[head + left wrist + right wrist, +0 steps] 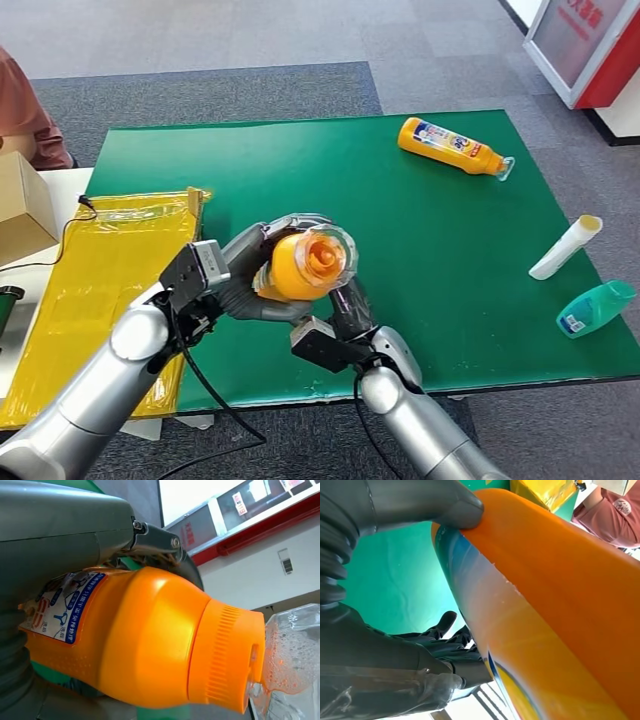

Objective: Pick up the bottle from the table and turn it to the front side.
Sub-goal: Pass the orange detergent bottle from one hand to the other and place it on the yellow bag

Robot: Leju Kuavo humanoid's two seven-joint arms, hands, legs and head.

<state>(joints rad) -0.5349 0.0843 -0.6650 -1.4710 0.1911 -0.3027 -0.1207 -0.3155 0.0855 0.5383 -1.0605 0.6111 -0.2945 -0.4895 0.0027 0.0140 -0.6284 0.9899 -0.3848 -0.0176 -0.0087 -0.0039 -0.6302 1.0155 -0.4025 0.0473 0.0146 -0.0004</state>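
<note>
An orange bottle (296, 270) with a clear foamy cap (330, 255) hangs above the near part of the green table (423, 260), cap end pointing up at me. My left hand (245, 272) grips its body from the left. Coming up from below, my right hand (349, 312) wraps the bottle's right side. In the left wrist view the bottle (151, 640) shows a blue and white label (62, 607) under the left hand's index finger. In the right wrist view the right hand's thumb (418, 502) presses on the bottle (554, 605).
A second orange bottle (453, 147) lies at the table's far side. A white tube (566, 247) and a teal bottle (596, 308) lie near the right edge. A yellow bag (90, 300) covers the left end, beside a cardboard box (23, 205). A person (23, 110) sits at far left.
</note>
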